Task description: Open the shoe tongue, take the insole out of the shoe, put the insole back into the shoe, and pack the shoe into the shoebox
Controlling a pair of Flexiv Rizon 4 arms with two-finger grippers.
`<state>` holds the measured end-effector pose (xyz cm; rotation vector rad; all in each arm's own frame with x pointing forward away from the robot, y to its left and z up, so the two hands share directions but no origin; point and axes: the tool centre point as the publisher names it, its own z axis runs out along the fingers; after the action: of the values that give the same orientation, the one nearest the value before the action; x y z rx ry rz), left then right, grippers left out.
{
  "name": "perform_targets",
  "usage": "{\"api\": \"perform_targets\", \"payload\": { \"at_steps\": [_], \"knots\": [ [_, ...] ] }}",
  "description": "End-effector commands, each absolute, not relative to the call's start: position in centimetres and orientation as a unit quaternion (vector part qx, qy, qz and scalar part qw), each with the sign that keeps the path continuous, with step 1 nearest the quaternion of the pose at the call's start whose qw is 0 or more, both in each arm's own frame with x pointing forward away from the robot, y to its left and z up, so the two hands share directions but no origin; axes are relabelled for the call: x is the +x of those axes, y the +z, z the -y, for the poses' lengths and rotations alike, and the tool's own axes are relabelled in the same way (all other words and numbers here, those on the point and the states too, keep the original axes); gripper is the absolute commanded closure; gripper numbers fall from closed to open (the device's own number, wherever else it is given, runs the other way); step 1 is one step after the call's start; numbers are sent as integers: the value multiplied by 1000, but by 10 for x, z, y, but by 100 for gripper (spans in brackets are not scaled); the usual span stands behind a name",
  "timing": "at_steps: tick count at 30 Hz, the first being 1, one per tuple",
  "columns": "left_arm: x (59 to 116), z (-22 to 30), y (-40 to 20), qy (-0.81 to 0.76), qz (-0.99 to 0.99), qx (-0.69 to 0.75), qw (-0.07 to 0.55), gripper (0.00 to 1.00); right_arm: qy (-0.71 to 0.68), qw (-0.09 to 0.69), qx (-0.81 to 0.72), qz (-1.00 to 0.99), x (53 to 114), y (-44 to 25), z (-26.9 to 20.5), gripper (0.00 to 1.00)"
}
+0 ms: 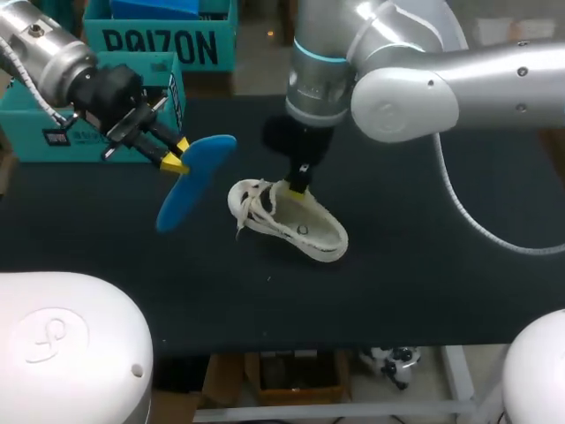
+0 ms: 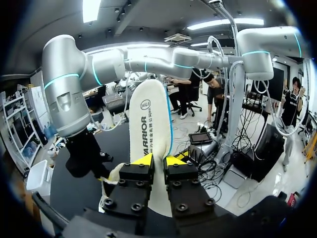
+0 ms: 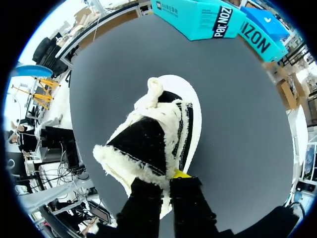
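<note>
A blue insole (image 1: 196,179) hangs in the air at the left of the table, with my left gripper (image 1: 177,156) shut on its edge. In the left wrist view the insole's white top side stands upright between the yellow tips of my left gripper (image 2: 158,161). The white fleece-lined shoe (image 1: 296,223) lies mid-table, tilted. My right gripper (image 1: 297,185) is shut on its collar rim. In the right wrist view the shoe (image 3: 158,124) points away from my right gripper (image 3: 166,174), with one yellow fingertip (image 3: 181,173) showing at the fleece rim.
Teal shoeboxes (image 1: 88,124) (image 1: 163,35) stand at the table's back left, also seen past the shoe in the right wrist view as teal boxes (image 3: 208,17). The black tabletop (image 1: 424,265) stretches bare to the right and front of the shoe.
</note>
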<state>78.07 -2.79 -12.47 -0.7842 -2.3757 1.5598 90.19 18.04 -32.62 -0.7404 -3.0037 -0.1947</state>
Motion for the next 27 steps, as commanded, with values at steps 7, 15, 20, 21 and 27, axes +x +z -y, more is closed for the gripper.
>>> {"api": "perform_targets", "payload": {
  "at_steps": [7,15,20,21,27],
  "knots": [
    [801,37,-114,552,748,-325,174,100,-140,23,-354,925,877,-318,-163,100],
    [810,46,-108,584,690,-366,222,100,-177,3,-435,883,855,-318,-154,100],
    [815,53,-102,593,668,-380,239,100,-198,-5,-469,860,849,-320,-151,100],
    [815,54,-101,595,664,-383,242,100,-201,-7,-475,856,847,-320,-151,100],
    [816,58,-94,596,655,-396,243,100,-208,-23,-500,841,841,-322,-149,100]
  ]
}}
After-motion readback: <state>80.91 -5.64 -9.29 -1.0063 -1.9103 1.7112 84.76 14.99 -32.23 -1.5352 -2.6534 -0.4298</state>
